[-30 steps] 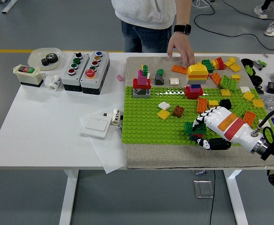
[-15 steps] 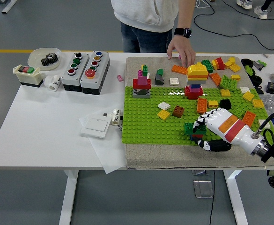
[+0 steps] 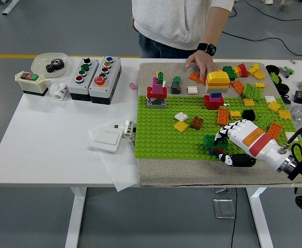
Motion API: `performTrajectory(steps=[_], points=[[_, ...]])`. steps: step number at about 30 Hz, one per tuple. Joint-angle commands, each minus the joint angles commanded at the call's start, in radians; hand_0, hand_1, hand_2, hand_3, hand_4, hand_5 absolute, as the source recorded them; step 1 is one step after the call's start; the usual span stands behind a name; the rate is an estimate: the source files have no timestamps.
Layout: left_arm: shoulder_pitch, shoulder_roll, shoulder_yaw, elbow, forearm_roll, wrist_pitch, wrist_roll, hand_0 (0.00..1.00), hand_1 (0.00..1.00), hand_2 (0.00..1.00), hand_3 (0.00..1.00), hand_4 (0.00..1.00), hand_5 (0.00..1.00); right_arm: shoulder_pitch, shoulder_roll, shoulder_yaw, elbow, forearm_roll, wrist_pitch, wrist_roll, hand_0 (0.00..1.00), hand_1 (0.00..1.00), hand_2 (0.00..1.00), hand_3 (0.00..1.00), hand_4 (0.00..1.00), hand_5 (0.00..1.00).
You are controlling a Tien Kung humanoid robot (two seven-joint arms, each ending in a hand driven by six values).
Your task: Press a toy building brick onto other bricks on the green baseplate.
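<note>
The green baseplate (image 3: 161, 137) lies on a beige mat. On its near right part stands a small green brick (image 3: 210, 141) over darker bricks. My right hand (image 3: 224, 145), white with black fingertips (image 3: 220, 133), is curled over this brick from the right, and its thumb (image 3: 235, 159) lies on the mat just below the stack. More bricks stand on the plate: a red and pink tower (image 3: 156, 93), a yellow-topped stack (image 3: 216, 85), a yellow brick (image 3: 181, 125) and a brown brick (image 3: 196, 122). My left hand is out of view.
A person stands at the far side with a hand (image 3: 202, 60) resting on the mat by an orange brick (image 3: 195, 77). Several loose bricks (image 3: 254, 93) lie right of the plate. Button boxes (image 3: 94, 72), a bowl with gears (image 3: 50, 63) and a white switch plate (image 3: 105, 138) are at the left.
The person's body has leaned in and shifted right while the hand stays on the mat. My right hand has hardly moved on the green brick.
</note>
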Motion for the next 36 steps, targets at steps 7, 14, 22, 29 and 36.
performTrajectory(steps=[7, 14, 22, 29, 36], points=[[-0.002, -0.001, 0.001, 0.0, -0.002, -0.001, -0.001, 0.502, 0.605, 0.768, 0.788, 0.838, 0.83, 0.003, -0.001, 0.0, 0.004, 0.001, -0.001, 0.0, 0.402, 0.442, 0.505, 0.511, 0.638, 0.484], [-0.003, -0.001, 0.002, 0.001, -0.003, -0.001, -0.001, 0.5, 0.605, 0.767, 0.788, 0.838, 0.829, 0.0, -0.001, 0.005, 0.005, 0.001, -0.002, 0.001, 0.402, 0.443, 0.505, 0.51, 0.638, 0.484], [-0.004, -0.001, 0.003, 0.001, -0.005, 0.0, -0.002, 0.501, 0.605, 0.767, 0.788, 0.836, 0.831, -0.003, -0.006, 0.011, 0.01, -0.004, -0.004, 0.003, 0.406, 0.442, 0.505, 0.51, 0.638, 0.484], [-0.004, -0.001, 0.003, 0.001, -0.004, 0.0, -0.002, 0.502, 0.606, 0.766, 0.788, 0.834, 0.831, -0.008, -0.01, 0.014, 0.015, -0.008, -0.004, 0.005, 0.406, 0.442, 0.505, 0.51, 0.638, 0.484], [-0.003, -0.001, 0.0, 0.0, 0.002, -0.001, 0.0, 0.501, 0.605, 0.766, 0.788, 0.833, 0.832, -0.011, -0.011, 0.018, 0.016, -0.011, -0.005, 0.007, 0.405, 0.441, 0.505, 0.51, 0.637, 0.484]])
